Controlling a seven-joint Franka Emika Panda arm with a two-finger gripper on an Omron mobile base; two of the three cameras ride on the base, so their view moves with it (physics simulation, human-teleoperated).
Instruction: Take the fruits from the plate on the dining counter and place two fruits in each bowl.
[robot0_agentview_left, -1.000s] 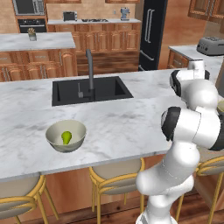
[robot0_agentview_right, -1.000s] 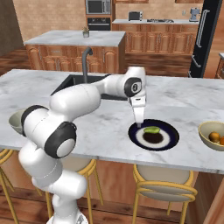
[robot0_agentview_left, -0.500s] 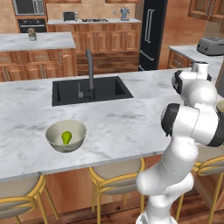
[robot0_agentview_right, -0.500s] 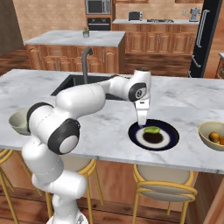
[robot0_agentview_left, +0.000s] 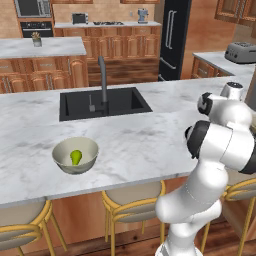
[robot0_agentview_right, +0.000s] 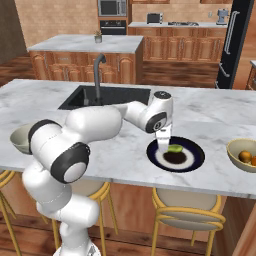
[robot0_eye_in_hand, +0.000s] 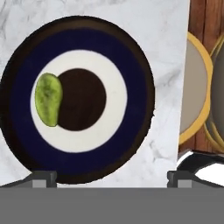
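Remaining fruit: one yellow-green oblong fruit (robot0_eye_in_hand: 48, 99) was left on the round, glossy black-navy plate with a whitish ring (robot0_eye_in_hand: 131, 57), lying just left of the plate's dark centre and off to one side of the two-finger gripper (robot0_agentview_right: 163, 143).
Gripper state: the jaws were spread fully apart and nothing was held; in the hand view the two dark finger tips (robot0_eye_in_hand: 43, 177) stood wide at the plate's near rim.
Handling: the fruit was judged light, firm and smooth-skinned, so likely to slip or roll on the glossy plate if only one finger met it first.
Hold: a grasp across its narrow width at mid-length was judged best, with the fingers brought down on either long side.
Bowls: the pale cream-olive bowl with two orange fruits (robot0_agentview_right: 243, 154) was off to the gripper's side past the plate; the other pale cream-olive bowl, holding a green pear (robot0_agentview_left: 75, 155), was well apart on the opposite side, in front of the black sink (robot0_agentview_left: 104, 102).
Edges: the plate sat near the front edge of the white-grey veined marble dining counter (robot0_agentview_right: 215, 180), with yellow-rimmed stools (robot0_eye_in_hand: 195, 87) below.
Room: bare marble was seen around the plate; the tap (robot0_agentview_right: 97, 66) was judged the one obstacle on a long carry.
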